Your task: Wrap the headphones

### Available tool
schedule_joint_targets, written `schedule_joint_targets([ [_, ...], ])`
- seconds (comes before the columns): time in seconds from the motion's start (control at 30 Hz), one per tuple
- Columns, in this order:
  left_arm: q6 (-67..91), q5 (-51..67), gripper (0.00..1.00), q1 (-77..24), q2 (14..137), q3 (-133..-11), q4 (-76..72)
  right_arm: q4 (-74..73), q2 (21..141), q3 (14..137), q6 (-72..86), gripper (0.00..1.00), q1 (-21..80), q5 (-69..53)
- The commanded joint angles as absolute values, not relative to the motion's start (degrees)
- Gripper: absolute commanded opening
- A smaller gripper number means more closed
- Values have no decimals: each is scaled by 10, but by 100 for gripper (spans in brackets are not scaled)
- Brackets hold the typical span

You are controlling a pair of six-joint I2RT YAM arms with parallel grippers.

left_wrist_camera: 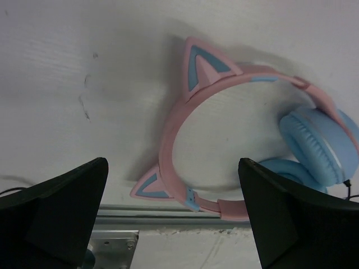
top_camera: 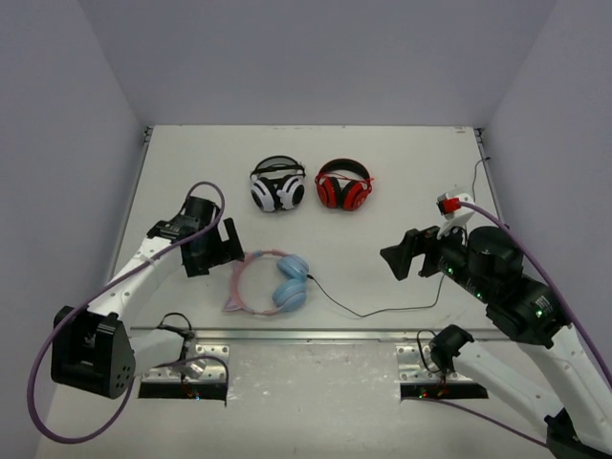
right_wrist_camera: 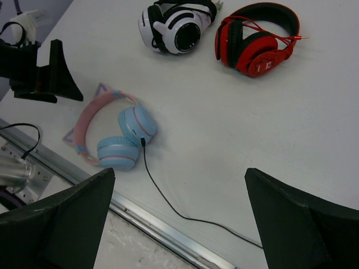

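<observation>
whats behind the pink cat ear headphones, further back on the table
Behind the pink headphones, toward the far side of the table, lie white-and-black headphones and red-and-black headphones, side by side but apart. Nothing blocks them in the top view; their undersides cannot be seen.

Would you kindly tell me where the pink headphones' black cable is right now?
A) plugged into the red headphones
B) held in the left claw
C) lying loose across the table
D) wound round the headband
C: the cable runs unwound from the blue ear cups rightward over the bare table, with nothing gripping it.
</observation>
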State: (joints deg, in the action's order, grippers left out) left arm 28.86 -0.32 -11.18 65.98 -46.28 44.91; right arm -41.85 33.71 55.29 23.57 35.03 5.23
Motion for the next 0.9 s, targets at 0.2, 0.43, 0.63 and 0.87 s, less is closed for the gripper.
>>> schedule_joint_targets([
  [0.2, 379, -20, 99, -141, 728, -416, 444, -360, 311, 519, 212, 99, 352, 3],
  [0.43, 359, -35, 81, -158, 814, -450, 399, -355, 273, 510, 201, 99, 352, -10],
  [0.63, 374, -74, 56, -191, 853, -454, 389, -349, 270, 500, 198, 99, 352, -11],
  [0.87, 413, -90, 30, -234, 850, -393, 305, -337, 272, 485, 193, 99, 352, -4],
])
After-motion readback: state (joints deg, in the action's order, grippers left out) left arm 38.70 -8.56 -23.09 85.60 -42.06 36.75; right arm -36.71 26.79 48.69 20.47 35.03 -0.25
